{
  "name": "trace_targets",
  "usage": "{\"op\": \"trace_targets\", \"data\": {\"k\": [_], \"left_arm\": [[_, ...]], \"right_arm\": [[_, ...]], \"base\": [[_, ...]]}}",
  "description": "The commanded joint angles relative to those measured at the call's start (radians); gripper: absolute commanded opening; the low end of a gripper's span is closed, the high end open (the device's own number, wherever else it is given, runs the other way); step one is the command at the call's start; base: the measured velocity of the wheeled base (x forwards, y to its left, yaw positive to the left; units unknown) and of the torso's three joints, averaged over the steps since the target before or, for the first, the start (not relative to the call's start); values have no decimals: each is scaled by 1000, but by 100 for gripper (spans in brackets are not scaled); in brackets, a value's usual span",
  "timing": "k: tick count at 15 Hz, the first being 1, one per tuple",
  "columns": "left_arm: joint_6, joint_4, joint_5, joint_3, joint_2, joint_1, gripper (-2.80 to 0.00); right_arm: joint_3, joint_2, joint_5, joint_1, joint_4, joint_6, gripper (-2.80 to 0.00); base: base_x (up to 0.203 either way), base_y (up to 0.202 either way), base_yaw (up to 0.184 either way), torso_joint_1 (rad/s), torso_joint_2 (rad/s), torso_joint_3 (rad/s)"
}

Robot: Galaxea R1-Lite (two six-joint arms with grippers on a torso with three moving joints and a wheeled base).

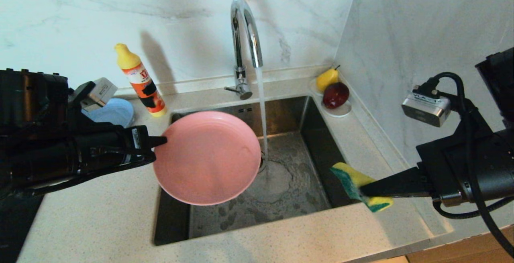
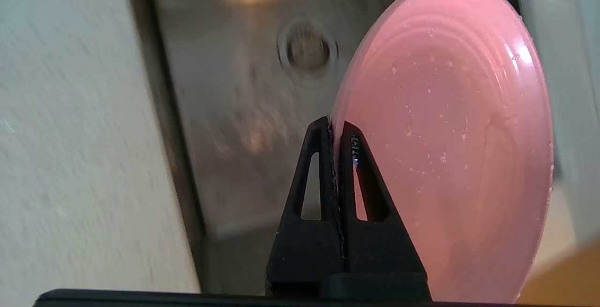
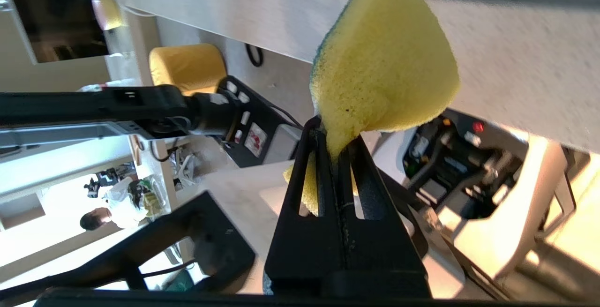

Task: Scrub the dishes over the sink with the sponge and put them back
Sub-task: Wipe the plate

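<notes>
The pink plate (image 1: 207, 158) is held over the left half of the sink (image 1: 297, 198), its rim clamped between the jaws of the left gripper (image 1: 160, 140) at the edge nearest the sink's left wall. In the head view its broad face is turned up and toward the camera, and the water stream (image 1: 262, 110) from the tap (image 1: 245, 34) falls just past its right edge. The sponge (image 1: 359, 186) is pinched by its middle in the closed jaws of the right gripper (image 1: 367, 190), above the sink's right rim near the front right corner, apart from the plate. The coming move is judged to turn on this gap: the plate's face lies to the left of the sponge, across the stream, so the right arm would have to carry the sponge leftward onto that face. The sponge's green scouring side (image 1: 347, 182) is already turned toward the plate.
</notes>
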State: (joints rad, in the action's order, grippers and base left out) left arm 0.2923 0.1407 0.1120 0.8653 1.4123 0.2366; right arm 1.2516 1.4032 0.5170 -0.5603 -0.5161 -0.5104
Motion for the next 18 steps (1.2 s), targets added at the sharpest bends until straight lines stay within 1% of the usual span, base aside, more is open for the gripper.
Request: {"op": "trace_targets", "data": {"k": [1,2,3,5,8,10,13,16,18], "left_arm": [[-7,-7,8,-21,-16,3,-280],[-27,-3,6,-35,-25,9,-280],[-61,-3,7,-48,-32,15,-280],[-156,16,8,-86,-43,37,-280],[-216,187,11,-165,-51,68,-280],[-232,262,14,-198,-48,82,-280],[-234,270,17,-204,-50,150,-280],[-252,271,15,-203,-49,228,-280],[-268,272,14,-201,-46,250,-280]], "right_arm": [[50,6,3,-35,-4,-7,-280],[76,14,3,-60,-7,-10,-280],[97,24,3,-88,-9,-12,-280],[134,66,2,-149,-11,-19,-280],[162,147,-4,-217,-9,-26,-280],[175,190,-5,-240,-7,-40,-280],[204,239,-6,-264,-8,-42,-280],[249,283,-6,-307,-12,-44,-280],[258,304,-8,-327,-14,-44,-280]], "base": [[0,0,0,0,0,0],[0,0,0,0,0,0],[0,0,0,0,0,0],[0,0,0,0,0,0],[0,0,0,0,0,0],[0,0,0,0,0,0],[0,0,0,0,0,0],[0,0,0,0,0,0],[0,0,0,0,0,0]]}}
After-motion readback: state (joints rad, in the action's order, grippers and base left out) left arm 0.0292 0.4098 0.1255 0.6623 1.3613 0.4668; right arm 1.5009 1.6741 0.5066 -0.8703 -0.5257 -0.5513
